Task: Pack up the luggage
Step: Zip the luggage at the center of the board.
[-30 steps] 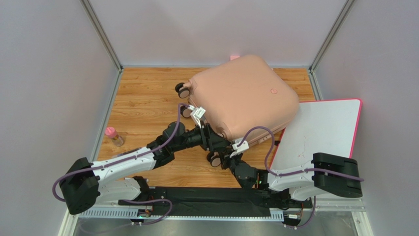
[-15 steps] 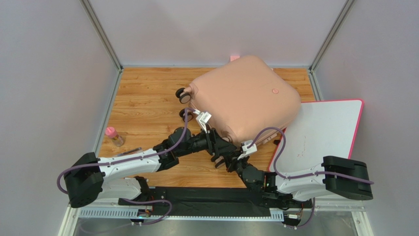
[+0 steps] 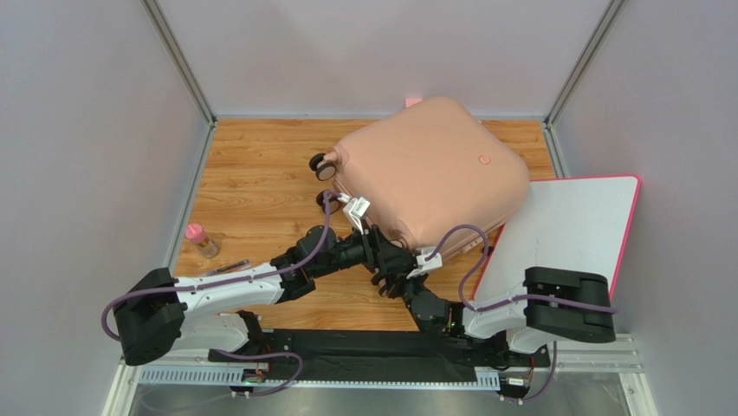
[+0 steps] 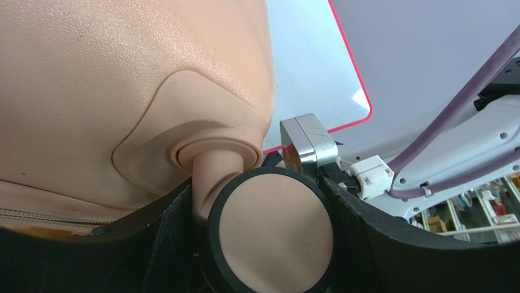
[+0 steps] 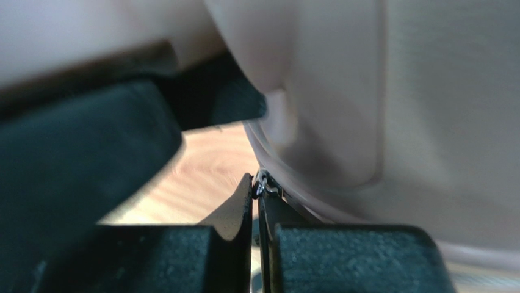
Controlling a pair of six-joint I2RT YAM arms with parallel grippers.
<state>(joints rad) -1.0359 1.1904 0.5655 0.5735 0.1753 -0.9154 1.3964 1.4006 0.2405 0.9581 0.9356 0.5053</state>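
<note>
Legible markings: I can read no lettering, number or brand, and the small round emblem [image 3: 484, 159] on the luggage [image 3: 424, 173] is too small to read.

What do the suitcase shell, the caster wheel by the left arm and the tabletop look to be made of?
The luggage shell looks like hard moulded plastic, matte, with a fine pebbled grain. The caster wheel has a smooth pink face, likely plastic, inside a black tyre that may be rubber. The table shows plank wood grain, which could be real wood or laminate.
</note>
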